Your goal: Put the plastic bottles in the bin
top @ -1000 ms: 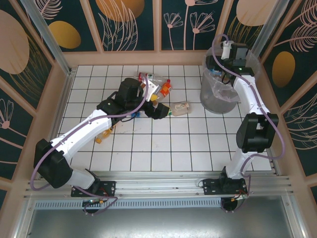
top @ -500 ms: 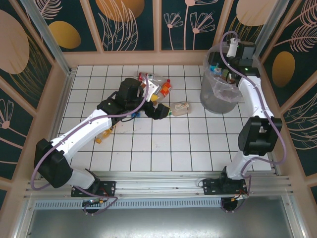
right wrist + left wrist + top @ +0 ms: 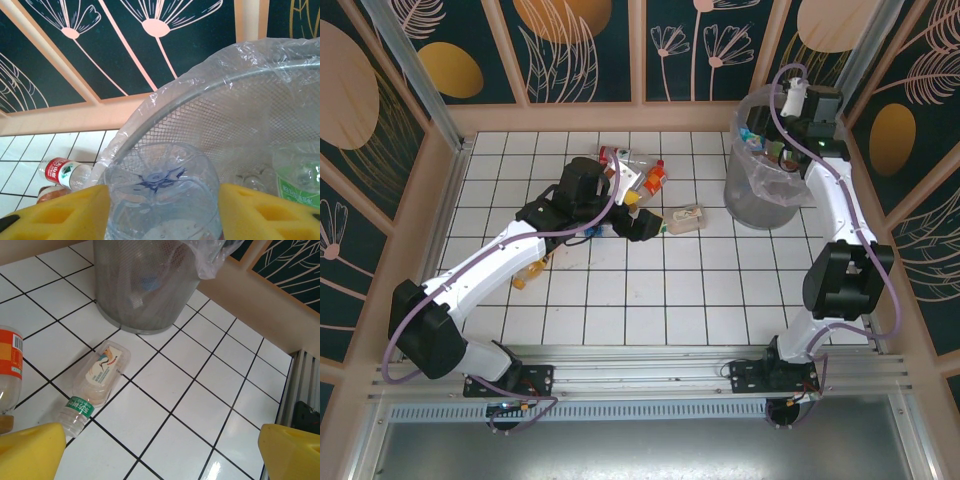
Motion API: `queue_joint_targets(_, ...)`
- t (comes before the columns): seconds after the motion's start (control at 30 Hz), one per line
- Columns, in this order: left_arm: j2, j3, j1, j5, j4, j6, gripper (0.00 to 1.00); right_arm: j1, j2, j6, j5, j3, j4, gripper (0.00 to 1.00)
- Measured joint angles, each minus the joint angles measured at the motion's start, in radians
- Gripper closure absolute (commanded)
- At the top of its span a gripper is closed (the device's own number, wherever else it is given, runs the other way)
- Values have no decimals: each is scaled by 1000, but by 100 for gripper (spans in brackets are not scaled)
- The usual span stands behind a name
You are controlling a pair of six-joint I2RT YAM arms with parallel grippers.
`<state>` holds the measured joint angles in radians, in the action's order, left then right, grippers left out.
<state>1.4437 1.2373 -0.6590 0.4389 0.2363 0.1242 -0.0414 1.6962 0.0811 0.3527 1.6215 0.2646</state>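
One clear bottle (image 3: 160, 180) sits clamped in our right gripper (image 3: 162, 210) above the bin (image 3: 240, 115), upper right overhead, ready for dropping, while our left gripper (image 3: 160, 450) hovers spread wide near a crushed bottle (image 3: 97, 385).

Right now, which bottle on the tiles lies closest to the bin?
The flattened bottle with the green band, lying alone; the other bottles are piled farther away.

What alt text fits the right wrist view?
A clear bottle, base toward the camera, is held between the yellow jaws at the rim of the bag-lined mesh bin. A green-labelled bottle lies inside the bin; a red-labelled bottle lies on the white tiles beyond.
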Motion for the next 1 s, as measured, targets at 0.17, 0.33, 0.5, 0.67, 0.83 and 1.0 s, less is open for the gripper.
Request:
queue_joint_targets(0.17, 0, 0, 0, 1, 0, 0, 1, 4, -28, -4, -1, -53, -34, 52)
queue_joint_targets(0.33, 1, 0, 0, 3, 0, 0, 1, 12, -83, -5, -19, -134, -62, 53)
queue_joint_targets(0.5, 4, 0, 0, 1, 0, -1, 2, 18, -124, 6, -66, -197, -117, 53)
queue_joint_targets(0.67, 8, 0, 0, -56, 11, -42, 1, 18, -145, 48, -103, -219, -129, 51)
queue_joint_targets(0.83, 45, 1, 0, -115, 35, -82, 1, 22, -145, 84, -113, -215, -122, 39)
queue_joint_targets(1.0, 138, 44, 0, -165, 100, -124, 4, 22, -154, 86, -121, -201, -89, 35)
